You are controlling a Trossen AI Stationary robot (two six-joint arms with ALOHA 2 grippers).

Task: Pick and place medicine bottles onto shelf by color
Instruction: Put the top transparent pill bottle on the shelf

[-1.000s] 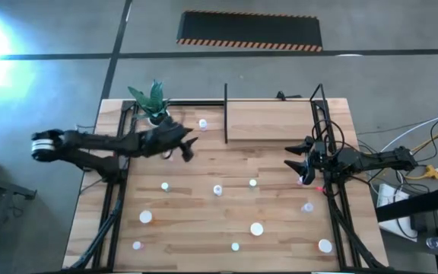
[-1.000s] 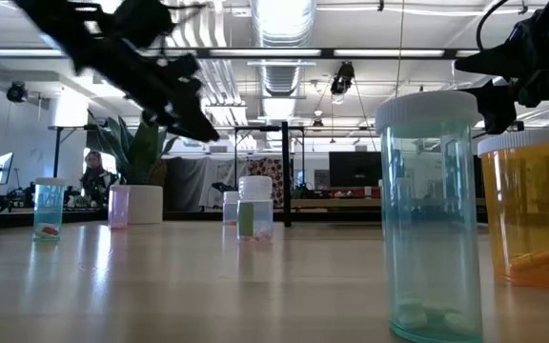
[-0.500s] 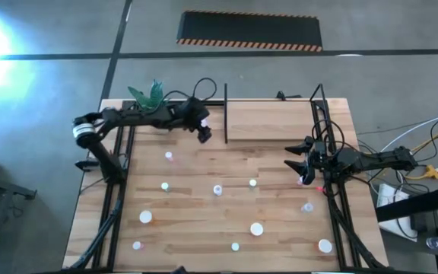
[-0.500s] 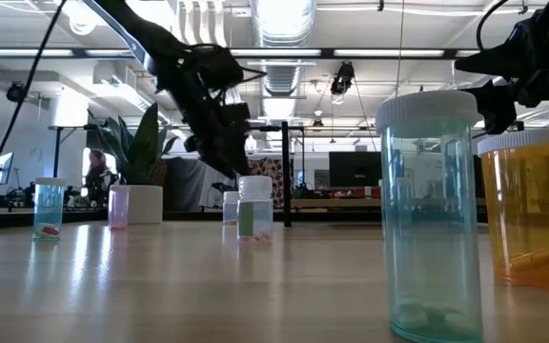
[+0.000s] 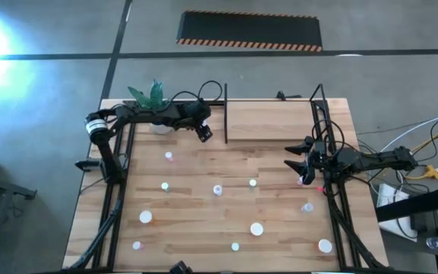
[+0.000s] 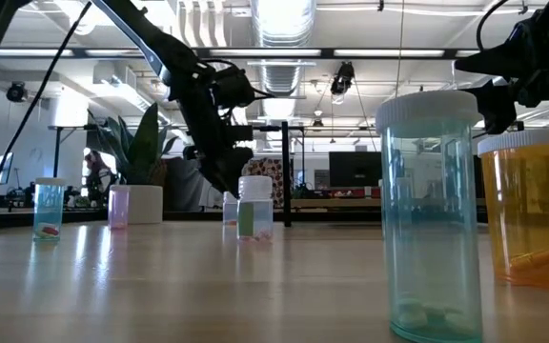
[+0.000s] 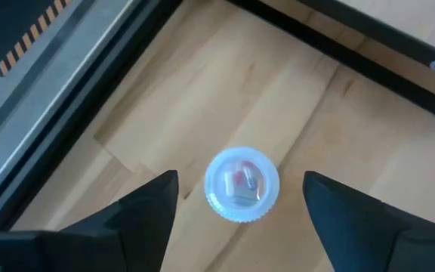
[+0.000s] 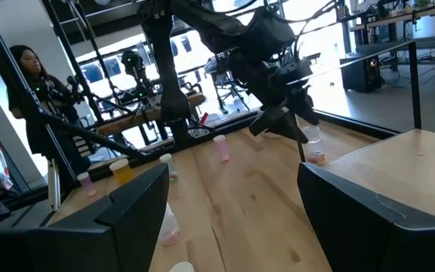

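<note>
My left gripper is open and points down over a small white-capped bottle that stands upright on the table just left of the shelf; its two fingers stand on either side of the cap, apart from it. The shelf is a light board with black posts at the table's far right. Several more bottles stand about the table, among them a pink one and a white-capped one. My right gripper waits open and empty at the right edge, below the shelf.
A potted plant stands at the far left corner, right beside my left arm. The shelf's black post rises close to the left gripper. A tall teal bottle and an orange one stand near the front edge. A person is beyond the table.
My left gripper has swung from the table's left middle toward the far edge and the right, and has come down over the bottle beside the shelf. The bottles have stayed where they were.
</note>
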